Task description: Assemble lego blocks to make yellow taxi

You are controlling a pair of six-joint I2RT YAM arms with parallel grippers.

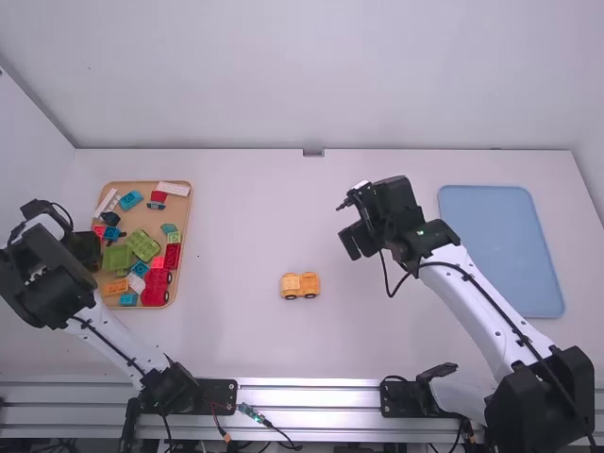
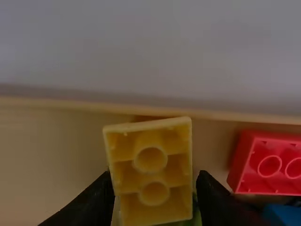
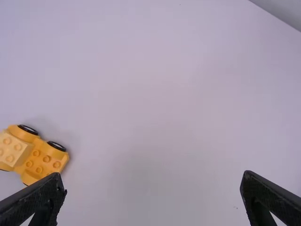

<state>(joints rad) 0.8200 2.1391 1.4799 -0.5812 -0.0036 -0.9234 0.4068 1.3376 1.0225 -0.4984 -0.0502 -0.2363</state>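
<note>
My left gripper (image 1: 85,247) is over the left side of the wooden tray (image 1: 143,218). In the left wrist view its fingers (image 2: 154,181) are closing on a yellow block (image 2: 151,141), whose hollow underside faces the camera, near the tray wall (image 2: 61,104). A yellow-orange car-shaped build (image 1: 300,285) with black wheels stands mid-table; the right wrist view shows a raised studded block (image 3: 10,149) on one part of the build (image 3: 44,161). Above the table, to the right of that build, my right gripper (image 1: 353,242) holds nothing, its fingers (image 3: 154,186) wide open.
Loose blocks fill much of the wooden tray, among them green (image 1: 143,245), red (image 1: 156,288), blue (image 1: 131,200) and orange (image 1: 115,287) ones. A red block (image 2: 270,165) lies beside the yellow one. At the table's right lies a light-blue tray (image 1: 500,250).
</note>
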